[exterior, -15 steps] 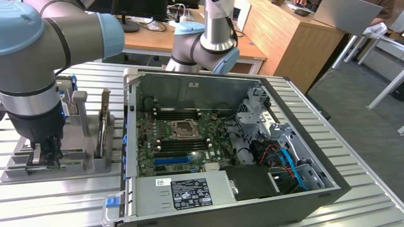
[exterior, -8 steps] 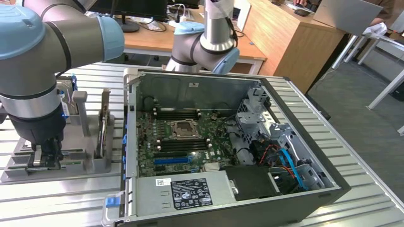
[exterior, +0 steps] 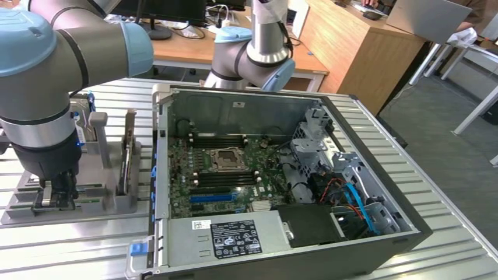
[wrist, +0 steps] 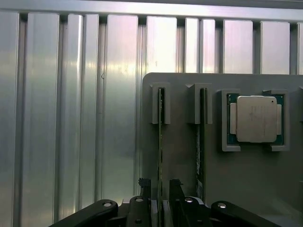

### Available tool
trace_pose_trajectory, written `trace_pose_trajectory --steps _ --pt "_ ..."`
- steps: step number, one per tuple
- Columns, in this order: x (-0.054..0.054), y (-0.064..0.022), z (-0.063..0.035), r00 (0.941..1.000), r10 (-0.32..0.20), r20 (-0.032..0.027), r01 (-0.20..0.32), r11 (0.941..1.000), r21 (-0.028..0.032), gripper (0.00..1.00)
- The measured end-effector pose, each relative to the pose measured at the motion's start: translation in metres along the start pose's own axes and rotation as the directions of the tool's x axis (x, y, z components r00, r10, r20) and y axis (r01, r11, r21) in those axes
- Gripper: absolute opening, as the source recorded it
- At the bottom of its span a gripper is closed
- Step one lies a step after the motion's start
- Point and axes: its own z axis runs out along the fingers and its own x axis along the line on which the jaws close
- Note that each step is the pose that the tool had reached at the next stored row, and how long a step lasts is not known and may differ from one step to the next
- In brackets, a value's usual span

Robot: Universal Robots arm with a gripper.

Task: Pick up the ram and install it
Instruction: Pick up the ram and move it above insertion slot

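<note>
Ram (wrist: pixel 161 142) btwn spread claw (wrist: pixel 160 188)

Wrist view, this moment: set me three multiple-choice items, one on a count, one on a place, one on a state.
1. How many ram sticks stand in the gray holder?
A. one
B. two
C. four

2. Where is the processor chip?
A. in its own pocket of the holder, beside the sticks
B. lying across the sticks
C. off the holder

3. How does the claw stand?
A. shut on the chip
B. open, astride one stick
C. open, off to the side of the holder

Answers:
1 B: each of the two slots holds one stick on edge.
2 A: corner brackets frame the chip next to the second slot.
3 B: one finger shows on each side of the stick farther from the chip.
</note>
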Motion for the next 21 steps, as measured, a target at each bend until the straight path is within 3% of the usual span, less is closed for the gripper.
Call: trace_pose_trajectory --steps 21 --pt "-0.0001 0.0001 -0.0022 1.0000 0.000 0.0000 0.000 1.0000 0.0001 0.30"
